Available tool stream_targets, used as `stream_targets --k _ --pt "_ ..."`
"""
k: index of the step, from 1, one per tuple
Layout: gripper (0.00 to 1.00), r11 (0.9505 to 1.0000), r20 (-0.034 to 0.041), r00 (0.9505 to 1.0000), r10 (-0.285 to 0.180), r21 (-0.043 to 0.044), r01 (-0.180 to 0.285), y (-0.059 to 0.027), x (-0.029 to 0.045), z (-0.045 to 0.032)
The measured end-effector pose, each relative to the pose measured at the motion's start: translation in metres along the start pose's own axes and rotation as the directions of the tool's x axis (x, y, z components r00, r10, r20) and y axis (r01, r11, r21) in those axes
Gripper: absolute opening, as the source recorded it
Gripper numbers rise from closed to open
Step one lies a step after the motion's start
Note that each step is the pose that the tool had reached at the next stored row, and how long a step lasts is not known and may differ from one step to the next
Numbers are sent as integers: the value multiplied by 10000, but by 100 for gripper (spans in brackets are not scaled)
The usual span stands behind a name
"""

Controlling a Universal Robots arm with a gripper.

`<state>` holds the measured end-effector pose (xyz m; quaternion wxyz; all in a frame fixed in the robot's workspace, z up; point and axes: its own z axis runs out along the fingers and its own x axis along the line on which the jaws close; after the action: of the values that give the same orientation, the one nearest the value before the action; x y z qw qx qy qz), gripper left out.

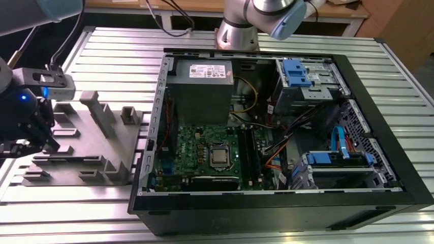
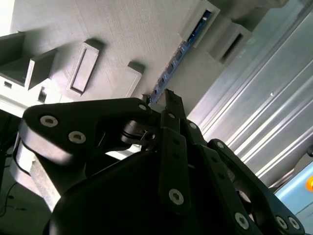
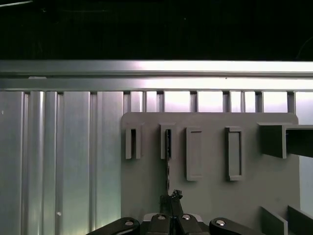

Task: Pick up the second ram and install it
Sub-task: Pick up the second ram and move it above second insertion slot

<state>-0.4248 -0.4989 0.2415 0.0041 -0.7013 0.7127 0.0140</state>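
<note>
Looking across the slatted metal bench (image 1: 122, 40), we see the black end effector (image 1: 30, 147) at the exterior view's left, low over the edge of a grey moulded holder (image 1: 95, 147) that lies just beside the open computer case (image 1: 271, 213). In both wrist views the second ram (image 3: 167, 166) (image 2: 177, 56) appears edge-on as a thin dark strip standing on the holder (image 3: 210, 196) (image 2: 112, 29). Its far end sits in one of the raised slot blocks. In the first wrist view that block is the second in a row of four, counted from the side where the bench (image 3: 73, 171) runs widest. The end effector (image 3: 172, 197) (image 2: 167, 98) has its fingers drawn in tight, and they pinch the near end of the strip between their tips. We cannot tell whether the stick has lifted clear of the holder's surface. In the exterior view the case lies on its side with its panel off, and the green motherboard (image 1: 203, 147) is exposed on its floor. The board's long narrow slots (image 1: 251, 157) run beside the processor socket, well apart from the end effector. A grey power supply (image 1: 200, 86) sits in the case beyond the board.
</note>
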Motion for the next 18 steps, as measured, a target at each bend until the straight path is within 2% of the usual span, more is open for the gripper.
stream_targets --k 10,18 --pt "7 10000 -1 10000 1 -25 -1 -12 25 128" --pt "7 10000 0 10000 2 -39 -2 -44 26 183"
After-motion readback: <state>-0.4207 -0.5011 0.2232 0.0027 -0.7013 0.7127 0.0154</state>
